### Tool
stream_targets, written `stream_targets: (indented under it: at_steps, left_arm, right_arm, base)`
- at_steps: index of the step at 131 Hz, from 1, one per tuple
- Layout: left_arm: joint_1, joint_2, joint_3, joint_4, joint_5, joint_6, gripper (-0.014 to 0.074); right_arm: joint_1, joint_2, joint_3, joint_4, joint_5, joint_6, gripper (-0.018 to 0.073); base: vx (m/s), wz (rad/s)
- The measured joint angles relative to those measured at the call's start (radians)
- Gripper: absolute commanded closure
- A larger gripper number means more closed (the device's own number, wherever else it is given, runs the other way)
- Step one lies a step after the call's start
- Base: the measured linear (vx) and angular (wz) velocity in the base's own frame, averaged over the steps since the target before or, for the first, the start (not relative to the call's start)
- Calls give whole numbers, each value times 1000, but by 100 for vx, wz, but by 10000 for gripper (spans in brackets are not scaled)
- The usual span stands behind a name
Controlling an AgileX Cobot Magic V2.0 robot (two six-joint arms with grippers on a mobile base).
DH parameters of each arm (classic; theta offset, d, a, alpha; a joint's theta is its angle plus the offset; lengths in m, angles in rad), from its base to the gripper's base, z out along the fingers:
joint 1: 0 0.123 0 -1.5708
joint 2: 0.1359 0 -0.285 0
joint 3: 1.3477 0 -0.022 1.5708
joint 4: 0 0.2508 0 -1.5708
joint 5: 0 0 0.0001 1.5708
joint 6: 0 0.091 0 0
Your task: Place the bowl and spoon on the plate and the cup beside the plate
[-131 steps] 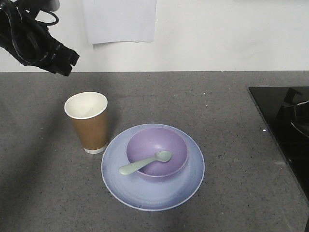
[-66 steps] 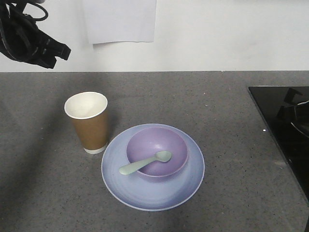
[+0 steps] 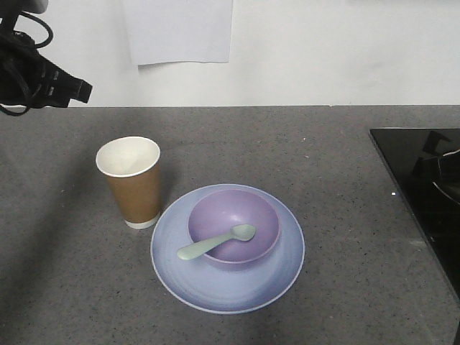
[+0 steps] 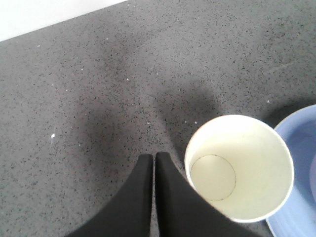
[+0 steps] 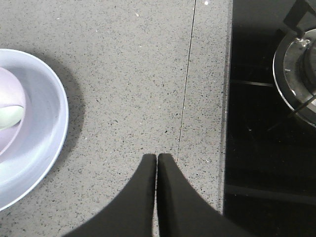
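The grey worktop [image 3: 323,165] is carrying the whole setting, with a black hob [image 3: 424,187] sitting at its right edge. The plate [image 3: 215,287] is lying flat near the middle, and the bowl [image 3: 233,223] is sitting upright on it, slightly toward the back. The cup [image 3: 133,183] is standing upright just beside the plate's left rim, touching it or nearly so; the left wrist view is looking straight down into its bare white inside. The spoon [image 3: 214,243] is resting in the bowl with its head inside and its handle leaning out over the front-left rim. The left claw [image 4: 154,163] is hanging above the worktop just left of the cup with its fingers pressed together and holding nothing, while the left arm [image 3: 43,75] is showing at the upper left of the front view, well apart from the dishes. The right claw [image 5: 157,163] is hovering over bare worktop between the plate and the hob, its fingers likewise closed on nothing. Judged from this layout, every placement is looking done, so the step in hand is appearing to be the clearing of the arms; the next move is calling only for keeping both claws away from the cup, which would tip easily.
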Motion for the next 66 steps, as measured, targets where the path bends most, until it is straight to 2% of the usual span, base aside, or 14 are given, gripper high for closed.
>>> stream_targets:
  at_steps: [21,66]
  left_arm:
    - [0,-1,0,-2,40,0,604]
    - [0,-1,1,-3,48,0,604]
  right_arm:
    - [0,0,0,0,0,0,566]
    - [0,0,0,0,0,0,566]
  base:
    - [0,0]
    - [0,0]
